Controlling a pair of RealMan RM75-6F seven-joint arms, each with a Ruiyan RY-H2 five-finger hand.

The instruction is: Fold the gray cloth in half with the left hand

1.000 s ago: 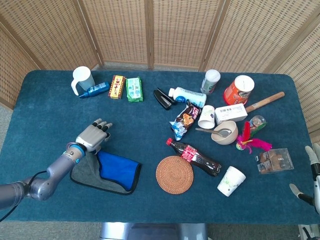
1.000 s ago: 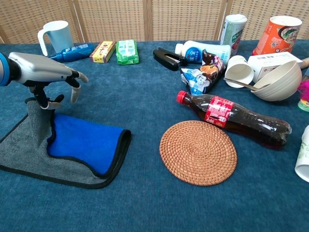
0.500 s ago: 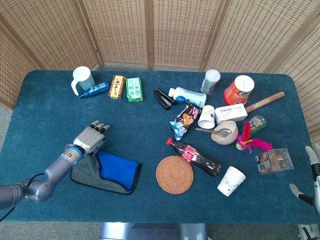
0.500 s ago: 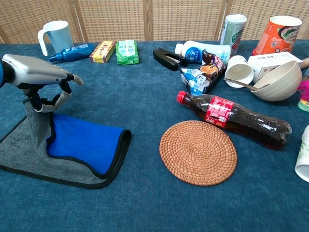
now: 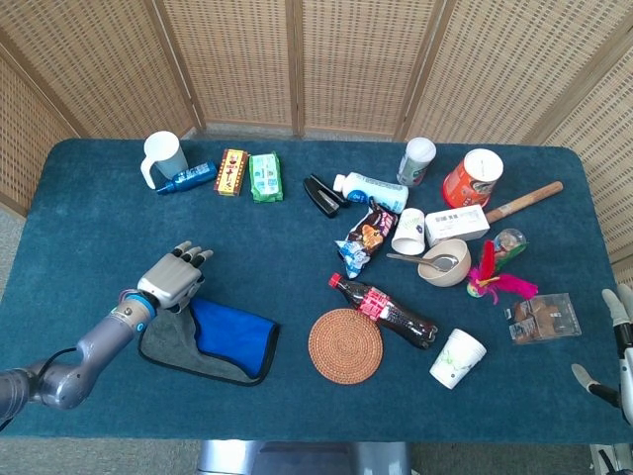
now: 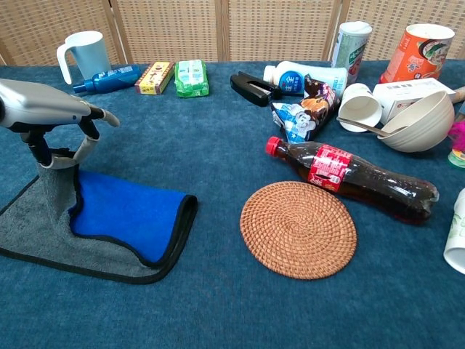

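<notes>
Gray cloth with blue inner face and black hem (image 6: 43, 233), partly folded, lies near the tabletop's front-left corner. Left hand (image 5: 172, 279), silver metal: thumb and finger pinch a raised gray corner above the blue fold; remaining fingers (image 5: 192, 257) spread. Right hand (image 5: 615, 341): at the tabletop's right edge, finger state indiscernible.

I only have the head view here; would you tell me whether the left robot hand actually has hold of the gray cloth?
Observer: Yes. In the chest view the left robot hand pinches the gray cloth from above.
Operator: Is that part off the table?
Observer: Yes, it stands up in a peak under the hand; the rest lies flat.
Operator: And the fold?
Observer: The blue flap has a rounded, bulging folded edge, not creased flat.
</notes>
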